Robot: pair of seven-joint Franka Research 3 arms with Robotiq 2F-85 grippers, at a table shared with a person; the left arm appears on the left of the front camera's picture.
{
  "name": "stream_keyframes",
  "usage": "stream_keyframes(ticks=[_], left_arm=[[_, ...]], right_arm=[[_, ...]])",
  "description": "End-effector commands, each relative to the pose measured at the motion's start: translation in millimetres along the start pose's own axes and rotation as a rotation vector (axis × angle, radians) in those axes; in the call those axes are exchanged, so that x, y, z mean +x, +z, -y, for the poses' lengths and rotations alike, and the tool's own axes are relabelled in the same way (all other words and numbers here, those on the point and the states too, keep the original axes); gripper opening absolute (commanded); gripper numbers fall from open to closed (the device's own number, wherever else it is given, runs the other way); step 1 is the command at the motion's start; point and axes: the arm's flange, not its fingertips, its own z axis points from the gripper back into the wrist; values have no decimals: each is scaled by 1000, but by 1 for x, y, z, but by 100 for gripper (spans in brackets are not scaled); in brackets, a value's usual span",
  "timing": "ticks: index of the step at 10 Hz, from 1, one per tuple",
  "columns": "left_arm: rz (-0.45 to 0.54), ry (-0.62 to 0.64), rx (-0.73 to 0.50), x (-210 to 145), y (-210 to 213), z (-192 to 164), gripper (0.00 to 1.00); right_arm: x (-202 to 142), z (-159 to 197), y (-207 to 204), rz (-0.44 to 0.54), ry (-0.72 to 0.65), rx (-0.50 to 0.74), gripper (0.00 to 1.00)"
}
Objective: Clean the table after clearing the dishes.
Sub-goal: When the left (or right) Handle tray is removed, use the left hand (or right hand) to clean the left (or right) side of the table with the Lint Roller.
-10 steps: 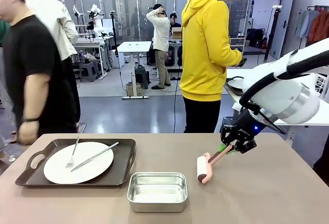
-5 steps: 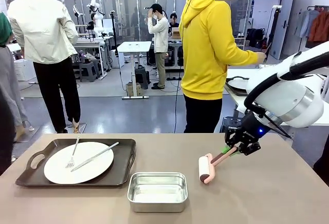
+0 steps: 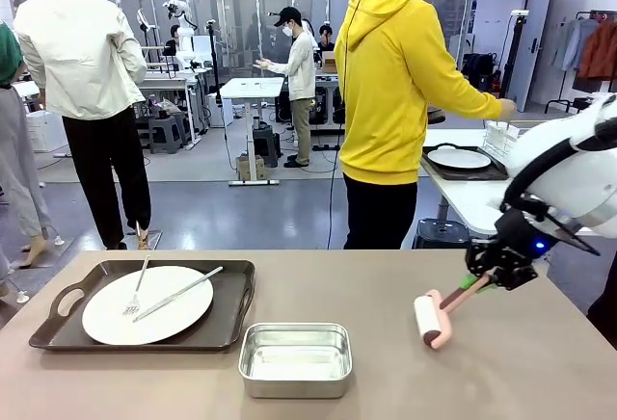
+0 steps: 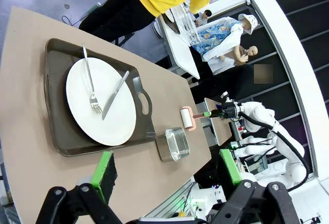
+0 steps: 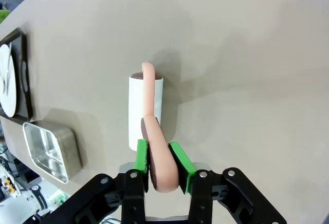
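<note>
Moved: right gripper (image 3: 479,281) and lint roller (image 3: 433,319) now sit farther toward the table's right end than half a second ago, well clear of the steel tin (image 3: 294,358).
Right gripper: clenched on the roller's pink handle, a green pad on either side of it.
Lint roller: white drum resting on the table (image 3: 386,386), handle slanting up into the grip.
Left gripper (image 4: 167,168): fingers spread wide, nothing between them, held above the table.
Dishes, first set: white plate (image 3: 147,306) with fork (image 3: 136,291) and knife (image 3: 179,292) lying on it, inside the dark tray (image 3: 56,331) on the table's left part.
Dishes, second set: second plate (image 3: 459,158) on its own tray on the white side table (image 3: 463,198), far right.
Person (image 3: 390,92): yellow hoodie, arm stretched out over that side table.
Steel tin: by the near edge, just right of the dark tray, not touching it.
</note>
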Motion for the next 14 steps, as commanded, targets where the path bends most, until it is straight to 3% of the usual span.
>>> stream_keyframes(ticks=[1,9,12,14], left_arm=[[5,-4,-10,-1,3,2,100],[5,-4,-10,-1,3,2,100],[5,-4,-10,-1,3,2,100],[5,-4,-10,-1,3,2,100]], right_arm=[[-4,33,10,-24,49,-29,24],[13,121,70,-39,40,-111,24],[0,95,82,-16,89,-95,24],[-21,60,99,30,178,-148,24]])
